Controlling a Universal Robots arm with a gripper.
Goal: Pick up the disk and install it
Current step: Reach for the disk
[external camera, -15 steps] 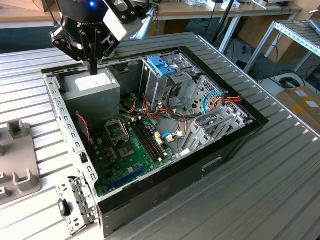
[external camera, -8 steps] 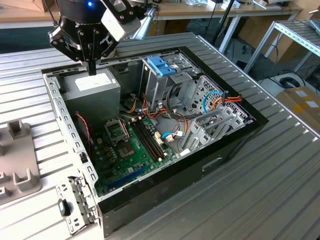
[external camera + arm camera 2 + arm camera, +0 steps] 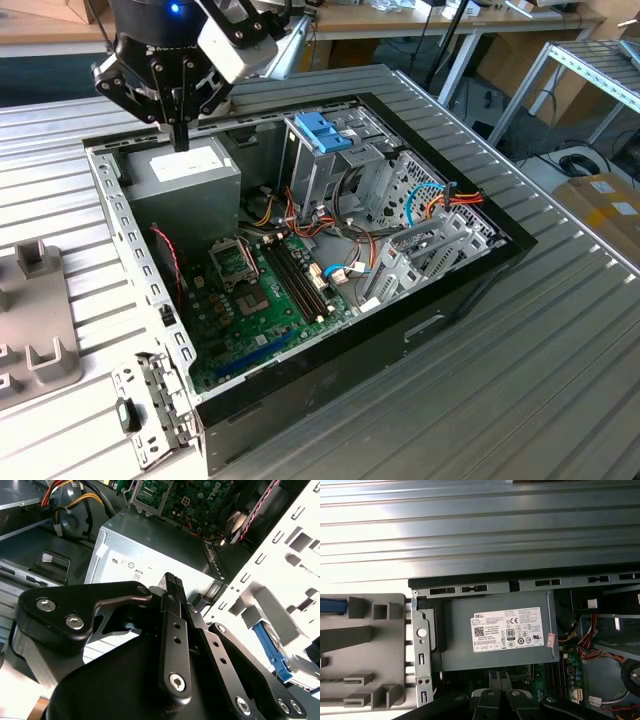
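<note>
Pincer (image 3: 180,142) closed, empty; hovers over grey power-supply box (image 3: 190,185)

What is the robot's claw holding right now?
Nothing. The claw is shut and empty, hanging just above the grey power-supply box.

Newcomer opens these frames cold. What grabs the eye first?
The opened computer case lies in the middle of the exterior view, its green motherboard exposed. The black gripper hangs over the grey power supply in the case's corner toward the exterior view's left, jaws shut with nothing in them. A bright blue handle atop the metal drive cage also stands out.
</note>
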